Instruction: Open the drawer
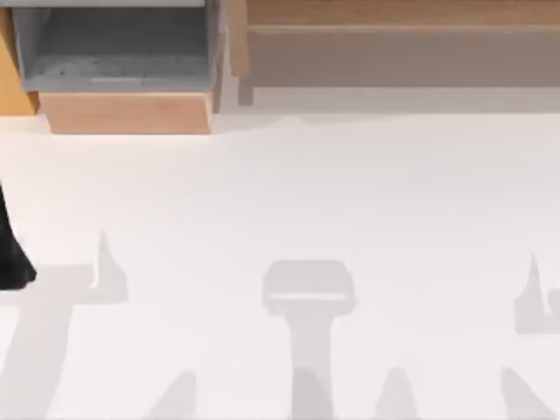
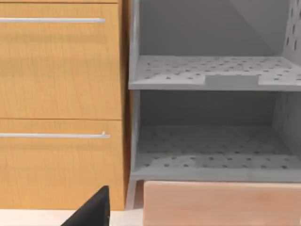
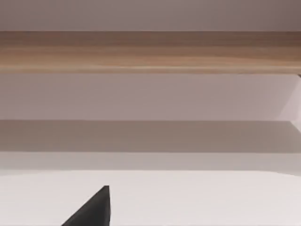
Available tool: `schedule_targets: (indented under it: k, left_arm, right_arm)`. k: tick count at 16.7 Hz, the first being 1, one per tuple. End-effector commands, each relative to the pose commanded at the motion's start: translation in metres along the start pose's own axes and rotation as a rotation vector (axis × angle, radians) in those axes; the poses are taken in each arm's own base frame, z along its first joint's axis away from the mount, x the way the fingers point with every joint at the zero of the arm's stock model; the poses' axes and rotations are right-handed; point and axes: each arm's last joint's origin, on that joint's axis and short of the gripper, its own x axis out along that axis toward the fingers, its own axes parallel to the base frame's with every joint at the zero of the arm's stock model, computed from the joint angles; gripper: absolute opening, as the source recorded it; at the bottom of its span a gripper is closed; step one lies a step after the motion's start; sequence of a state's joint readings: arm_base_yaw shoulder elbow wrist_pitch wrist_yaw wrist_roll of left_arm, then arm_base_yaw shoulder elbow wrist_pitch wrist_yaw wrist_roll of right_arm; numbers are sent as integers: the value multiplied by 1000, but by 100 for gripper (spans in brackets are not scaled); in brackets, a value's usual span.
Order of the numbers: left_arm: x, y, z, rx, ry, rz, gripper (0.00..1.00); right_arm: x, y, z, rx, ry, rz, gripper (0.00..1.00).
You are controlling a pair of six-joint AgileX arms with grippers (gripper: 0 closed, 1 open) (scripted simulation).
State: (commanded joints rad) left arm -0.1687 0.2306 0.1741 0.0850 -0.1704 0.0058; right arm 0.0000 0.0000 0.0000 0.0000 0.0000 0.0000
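My left arm (image 1: pixel 13 258) sat at the table's left edge, well short of the drawer (image 1: pixel 127 112); I could not tell its grip. The drawer stood shut at the far left corner, an open grey shelf unit between it and the wooden ledge (image 1: pixel 394 31).

No writing, label, brand or number to read anywhere here: the wooden front panel of the drawer (image 1: pixel 129 112) is plain, and so is the shelf unit (image 2: pixel 59 70) beside it.
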Motion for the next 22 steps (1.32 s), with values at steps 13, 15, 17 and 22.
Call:
schedule_targets:
  k: [13,15,17,22]
  left_arm:
    - [69,-88,84,3,27,-2,100]
    - [69,-88,84,3,27,-2,100]
    - [69,-87,83,4,29,-1,100]
    - [97,-80,76,115,36,0,100]
  right_arm:
    - [0,0,0,0,0,0,100]
    - [0,0,0,0,0,0,100]
    - [0,0,0,0,0,0,100]
    - [0,0,0,0,0,0,100]
